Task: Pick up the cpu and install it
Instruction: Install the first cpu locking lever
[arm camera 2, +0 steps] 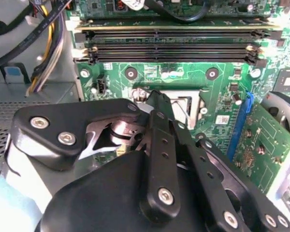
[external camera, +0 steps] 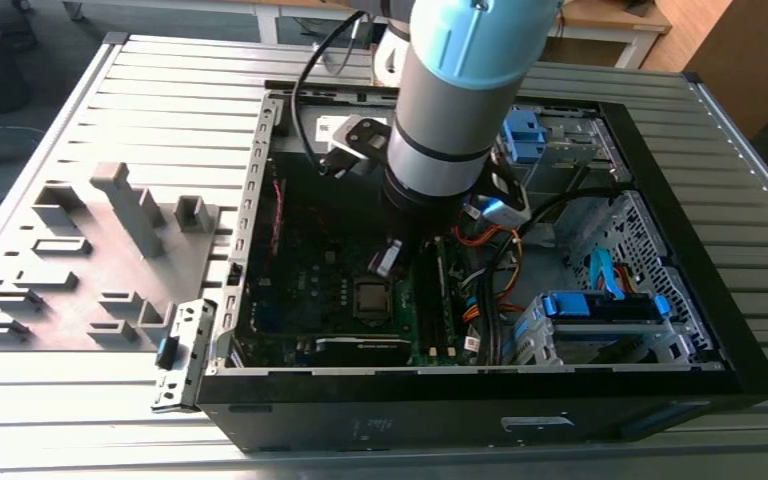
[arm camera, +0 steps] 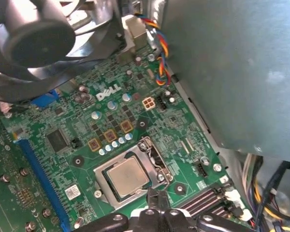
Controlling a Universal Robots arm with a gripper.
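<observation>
Gripper: black gripper (arm camera: 155,195) is hanging low inside the case, its tip just over the socket's edge. The jaws are looking drawn together and are carrying nothing I can see.
Cpu: the cpu (arm camera: 129,176) is lying flat in the socket (external camera: 371,297), silver-grey top up, just beside the gripper tip and seemingly clear of it.
Socket frame: a metal frame (arm camera: 102,170) is ringing the chip. I cannot tell whether its lever is locked.
Motherboard: the green motherboard (arm camera: 135,121) is spreading out around the socket, with the memory slots (arm camera 2: 174,46) running along one side.
Computer case: the open computer case (external camera: 744,360) is lying on the ribbed table (external camera: 157,90).
Progress: picking up and seating are looking done, to my eye. Clamping is remaining unconfirmed.
</observation>
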